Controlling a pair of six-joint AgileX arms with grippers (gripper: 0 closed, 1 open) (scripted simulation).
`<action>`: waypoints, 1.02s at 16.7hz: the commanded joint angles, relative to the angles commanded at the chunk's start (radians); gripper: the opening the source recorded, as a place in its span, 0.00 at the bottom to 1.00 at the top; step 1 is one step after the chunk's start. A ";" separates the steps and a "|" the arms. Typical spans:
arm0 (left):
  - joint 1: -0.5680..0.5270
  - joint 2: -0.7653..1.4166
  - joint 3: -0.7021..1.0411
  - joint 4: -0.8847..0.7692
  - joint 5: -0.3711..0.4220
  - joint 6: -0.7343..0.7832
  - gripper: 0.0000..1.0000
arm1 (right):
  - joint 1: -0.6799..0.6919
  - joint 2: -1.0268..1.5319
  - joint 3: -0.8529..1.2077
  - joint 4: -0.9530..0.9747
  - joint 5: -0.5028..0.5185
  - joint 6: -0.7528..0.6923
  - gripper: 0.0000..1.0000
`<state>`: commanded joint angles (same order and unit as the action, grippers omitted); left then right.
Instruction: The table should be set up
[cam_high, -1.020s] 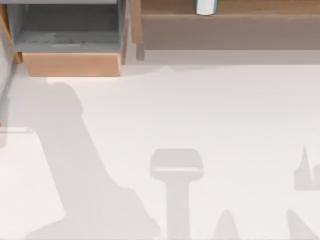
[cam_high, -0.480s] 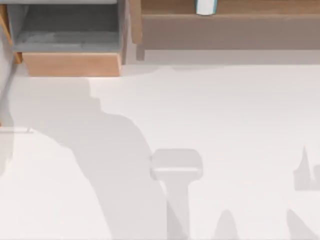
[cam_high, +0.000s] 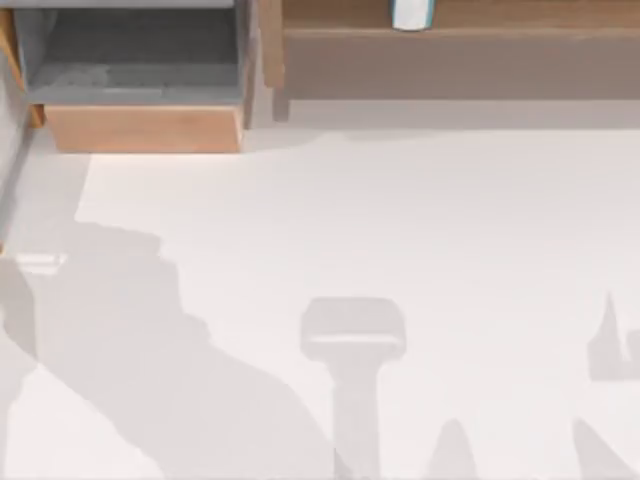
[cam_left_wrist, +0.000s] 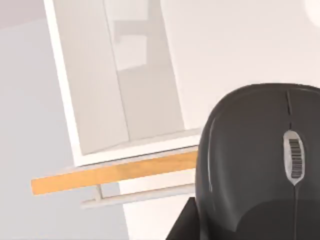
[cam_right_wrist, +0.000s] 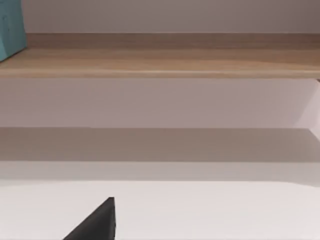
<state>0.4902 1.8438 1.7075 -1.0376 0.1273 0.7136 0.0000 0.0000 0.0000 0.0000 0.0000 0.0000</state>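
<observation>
The left gripper (cam_left_wrist: 235, 220) hangs past the 9 o'clock edge of the large off-white flat surface (cam_high: 400, 220), one of its dark fingers (cam_left_wrist: 182, 227) pressed to the side of a black computer mouse with a grey scroll wheel (cam_left_wrist: 260, 160). It looks clamped on the mouse.

The surface spreads bare from the centre. A grey-lined box with a light wooden front (cam_high: 140, 128) sits at 11 o'clock and a long light-brown wooden shelf (cam_high: 450, 60) at 12 to 1.

To place the mouse well, I would carry it level toward open ground near the middle, lower until it rests flat, then let go.

The right gripper (cam_right_wrist: 97, 222) idles toward 5 o'clock; I cannot tell its grip.
</observation>
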 joint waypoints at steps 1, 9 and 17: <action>0.022 -0.042 -0.072 0.020 -0.002 0.010 0.00 | 0.000 0.000 0.000 0.000 0.000 0.000 1.00; 0.221 -0.302 -0.629 0.157 -0.030 0.084 0.00 | 0.000 0.000 0.000 0.000 0.000 0.000 1.00; 0.360 -0.414 -0.964 0.228 -0.053 0.132 0.00 | 0.000 0.000 0.000 0.000 0.000 0.000 1.00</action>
<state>0.8506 1.4298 0.7431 -0.8098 0.0739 0.8455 0.0000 0.0000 0.0000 0.0000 0.0000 0.0000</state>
